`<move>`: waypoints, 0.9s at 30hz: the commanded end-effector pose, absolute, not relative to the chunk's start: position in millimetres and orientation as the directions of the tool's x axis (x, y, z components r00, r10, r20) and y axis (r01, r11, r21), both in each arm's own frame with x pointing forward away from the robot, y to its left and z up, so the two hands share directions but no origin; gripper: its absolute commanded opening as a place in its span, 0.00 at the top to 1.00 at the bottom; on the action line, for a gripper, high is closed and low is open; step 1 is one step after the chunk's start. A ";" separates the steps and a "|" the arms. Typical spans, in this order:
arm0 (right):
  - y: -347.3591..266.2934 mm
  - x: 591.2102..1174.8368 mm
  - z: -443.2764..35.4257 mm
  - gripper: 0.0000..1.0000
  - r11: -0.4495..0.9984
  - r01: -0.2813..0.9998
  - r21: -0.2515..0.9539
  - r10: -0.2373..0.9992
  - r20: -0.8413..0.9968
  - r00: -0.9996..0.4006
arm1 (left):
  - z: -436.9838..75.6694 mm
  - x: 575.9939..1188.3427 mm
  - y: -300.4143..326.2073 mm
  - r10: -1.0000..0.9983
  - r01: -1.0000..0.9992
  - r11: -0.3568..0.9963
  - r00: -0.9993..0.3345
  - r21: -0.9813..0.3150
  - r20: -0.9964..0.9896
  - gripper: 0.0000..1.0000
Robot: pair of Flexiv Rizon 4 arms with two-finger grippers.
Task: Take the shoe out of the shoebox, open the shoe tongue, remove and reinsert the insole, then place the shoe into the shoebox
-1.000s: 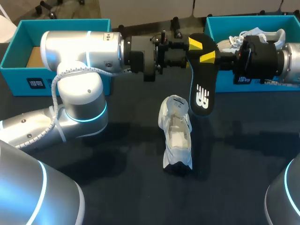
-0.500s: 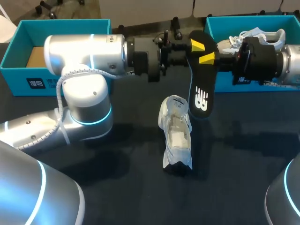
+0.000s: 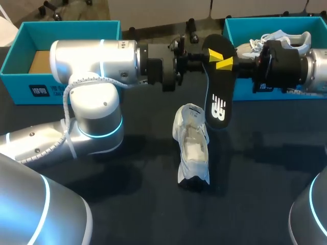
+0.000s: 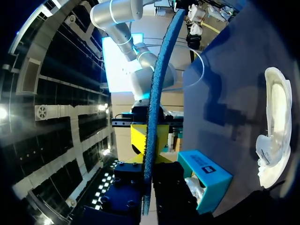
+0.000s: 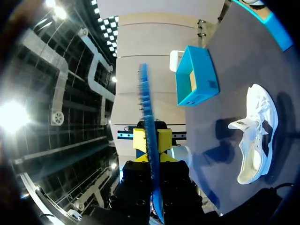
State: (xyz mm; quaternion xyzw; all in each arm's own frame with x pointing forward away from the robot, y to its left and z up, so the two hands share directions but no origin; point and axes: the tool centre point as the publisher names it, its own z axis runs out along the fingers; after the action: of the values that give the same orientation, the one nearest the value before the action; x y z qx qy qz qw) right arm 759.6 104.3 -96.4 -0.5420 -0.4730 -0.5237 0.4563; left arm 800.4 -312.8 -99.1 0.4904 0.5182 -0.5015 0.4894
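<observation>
The black insole [image 3: 217, 97] hangs in the air above the table, its upper end between both grippers. My left gripper [image 3: 210, 53] comes from the left and my right gripper [image 3: 228, 64] from the right; each is shut on that upper end. In the left wrist view the insole [image 4: 157, 89] [image 4: 147, 140] shows edge-on, with the left gripper pressed to both sides of it. It looks the same in the right wrist view, the insole [image 5: 146, 117] running through the right gripper [image 5: 151, 143]. The white shoe [image 3: 193, 148] lies on the dark table below, opening upward.
A blue shoebox [image 3: 265, 89] stands at the back right with another white shoe [image 3: 278, 37] inside, behind my right arm. A second blue box [image 3: 30, 92] stands at the back left, behind my left arm.
My left arm has moved right toward the insole, and its fingers have come together on the upper end. The right gripper and the shoe have stayed put.
</observation>
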 end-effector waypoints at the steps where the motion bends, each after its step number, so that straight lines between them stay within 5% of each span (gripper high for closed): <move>1: 106.9 760.5 -98.1 1.00 -0.136 0.991 -0.002 0.036 0.999 0.007 | -98.6 798.6 -314.6 0.016 0.999 0.020 -0.041 -0.041 -0.999 1.00; 6: 105.6 759.1 -97.9 1.00 -0.139 0.990 -0.005 0.032 0.999 0.010 | -101.2 797.7 -315.5 0.020 0.999 0.016 -0.050 -0.050 -0.999 1.00; 7: 105.4 758.9 -97.7 0.93 -0.140 0.990 -0.005 0.032 0.999 0.010 | -102.0 797.6 -315.4 0.023 0.999 0.016 -0.052 -0.052 -0.998 1.00; 9: 103.5 757.4 -97.2 0.09 -0.135 0.991 -0.004 0.038 0.999 0.009 | -105.2 797.9 -314.9 0.028 0.998 0.021 -0.059 -0.058 -0.998 1.00; 10: 102.1 756.8 -97.1 0.00 -0.137 0.991 -0.004 0.041 0.999 0.010 | -105.9 798.0 -314.7 0.028 0.998 0.022 -0.060 -0.059 -0.998 1.00; 27: 52.0 751.1 -102.8 0.00 -0.201 0.979 0.025 0.101 0.995 -0.005 | -113.0 783.8 -302.8 0.016 0.991 0.049 -0.128 -0.127 -0.992 1.00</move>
State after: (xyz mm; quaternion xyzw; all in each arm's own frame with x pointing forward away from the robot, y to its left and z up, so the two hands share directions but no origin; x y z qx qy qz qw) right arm 760.4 62.8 -106.2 -0.5664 -0.4744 -0.5263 0.4209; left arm 792.8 -306.8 -111.3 0.4637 0.5456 -0.5163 0.4699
